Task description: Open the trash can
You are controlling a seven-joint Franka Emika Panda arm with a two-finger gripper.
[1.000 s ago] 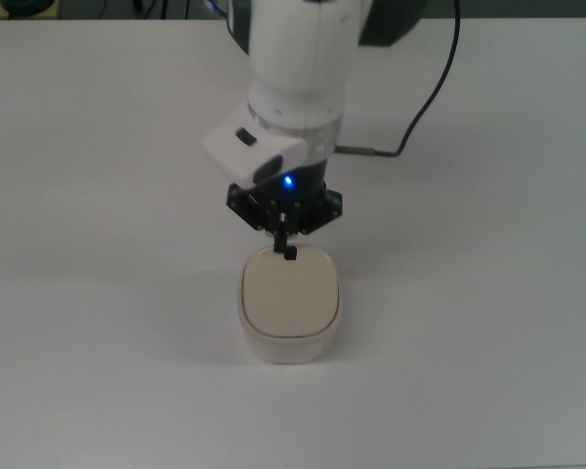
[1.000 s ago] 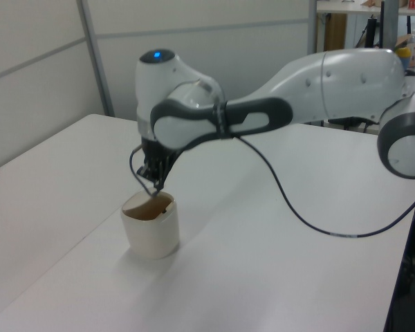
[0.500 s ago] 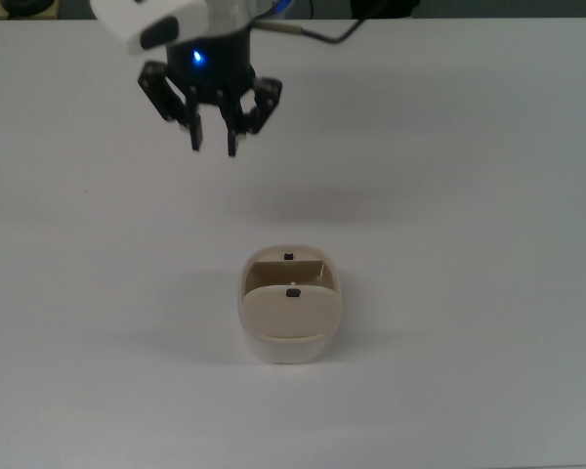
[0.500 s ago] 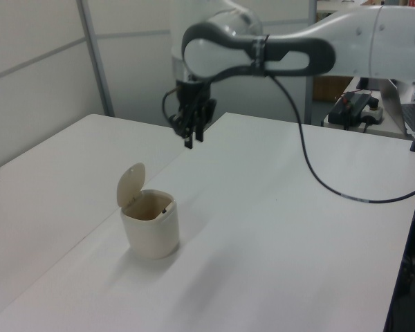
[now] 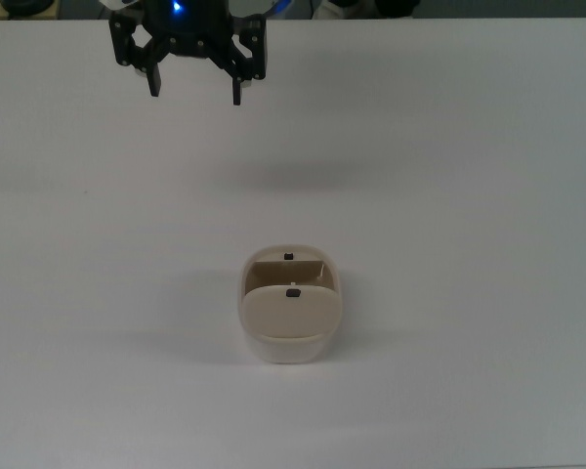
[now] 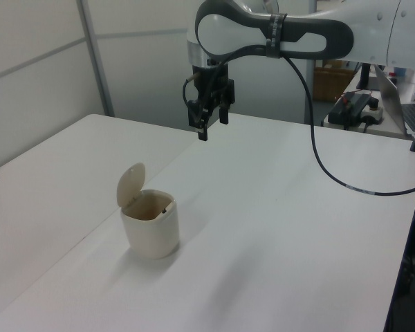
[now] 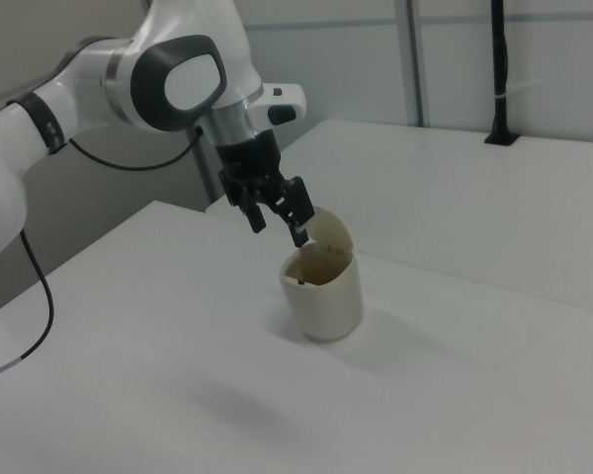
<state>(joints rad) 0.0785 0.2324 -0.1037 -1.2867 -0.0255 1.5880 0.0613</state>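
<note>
Top view: the gripper (image 5: 195, 90) has risen further from the trash can (image 5: 290, 337) since half a second ago, and its fingers now stand spread wider, holding nothing. One trash can stands on the white table (image 5: 469, 244), its lid (image 6: 130, 185) tipped up and open. One black cable (image 6: 325, 166) hangs from the arm; nothing stands between gripper and can.

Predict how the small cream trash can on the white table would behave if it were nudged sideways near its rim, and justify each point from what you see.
The trash can looks like thin plastic and seems empty, so probably light and easily shoved. Taller than its base, with the lid standing open on one side, it may tip rather than slide. On the smooth table it could also skid.
</note>
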